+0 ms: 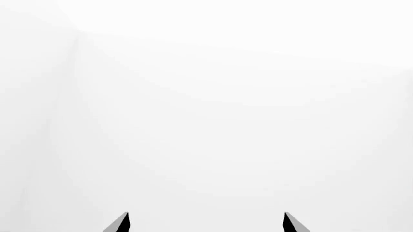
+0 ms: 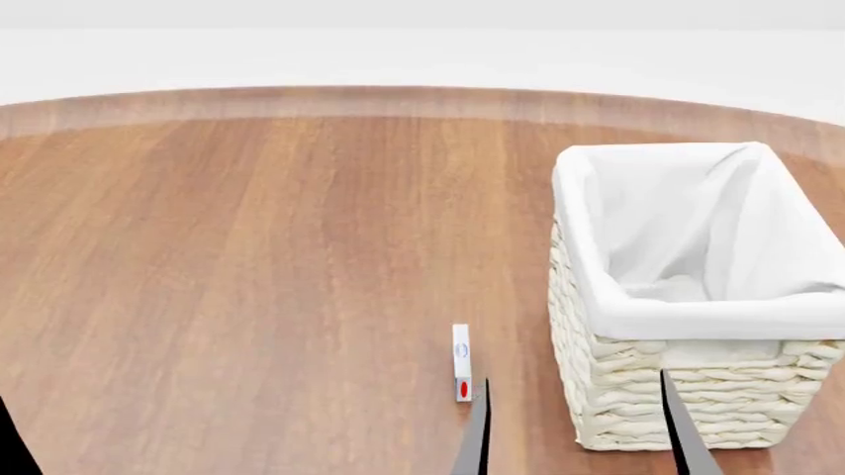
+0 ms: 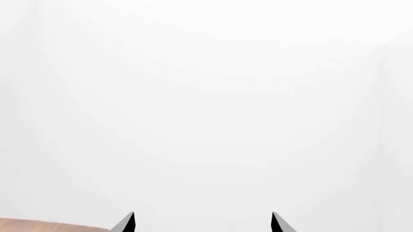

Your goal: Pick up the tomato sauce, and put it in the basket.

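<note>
Wooden table [image 2: 264,247] fills the head view; the wicker basket [image 2: 660,396] with white liner stands upright at its right side, and the tomato sauce, small and white with a red mark [image 2: 461,362], lies just left of it. Right gripper [image 2: 575,430] sits at the near edge before the basket, its fingers spread apart and empty; left gripper [image 1: 206,223] likewise spread, facing blank white.

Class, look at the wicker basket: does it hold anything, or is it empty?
Empty, as far as visible: the basket shows only its white cloth liner inside; the tomato sauce lies outside it.
</note>
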Robot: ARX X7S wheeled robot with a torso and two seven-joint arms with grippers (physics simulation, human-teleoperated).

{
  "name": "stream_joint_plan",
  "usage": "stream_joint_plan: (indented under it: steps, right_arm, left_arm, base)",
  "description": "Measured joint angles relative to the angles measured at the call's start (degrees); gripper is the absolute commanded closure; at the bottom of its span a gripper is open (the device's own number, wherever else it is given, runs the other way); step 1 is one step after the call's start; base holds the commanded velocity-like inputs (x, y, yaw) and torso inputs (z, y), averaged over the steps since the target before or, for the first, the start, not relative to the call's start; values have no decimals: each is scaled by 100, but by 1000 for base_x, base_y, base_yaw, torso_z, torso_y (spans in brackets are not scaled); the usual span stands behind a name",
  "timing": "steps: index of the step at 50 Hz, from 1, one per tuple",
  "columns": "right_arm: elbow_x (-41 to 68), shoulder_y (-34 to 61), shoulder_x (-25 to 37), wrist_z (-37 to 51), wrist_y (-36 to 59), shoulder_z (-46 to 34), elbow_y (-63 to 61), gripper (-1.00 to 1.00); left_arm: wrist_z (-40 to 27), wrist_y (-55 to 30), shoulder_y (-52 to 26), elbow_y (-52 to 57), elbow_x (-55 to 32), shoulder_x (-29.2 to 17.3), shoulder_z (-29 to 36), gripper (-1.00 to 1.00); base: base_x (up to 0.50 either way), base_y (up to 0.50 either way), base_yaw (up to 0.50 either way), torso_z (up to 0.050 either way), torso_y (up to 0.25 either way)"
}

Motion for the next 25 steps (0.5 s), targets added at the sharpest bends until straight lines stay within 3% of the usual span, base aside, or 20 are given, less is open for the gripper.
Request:
stream_joint_plan:
  steps: [25]
  right_arm:
    - [335,-306,-152,257,-137,13,959,-100]
  left_arm:
    - [-16,41,-58,-153,-66,-50,96,-100]
  base:
    - [0,0,0,0,0]
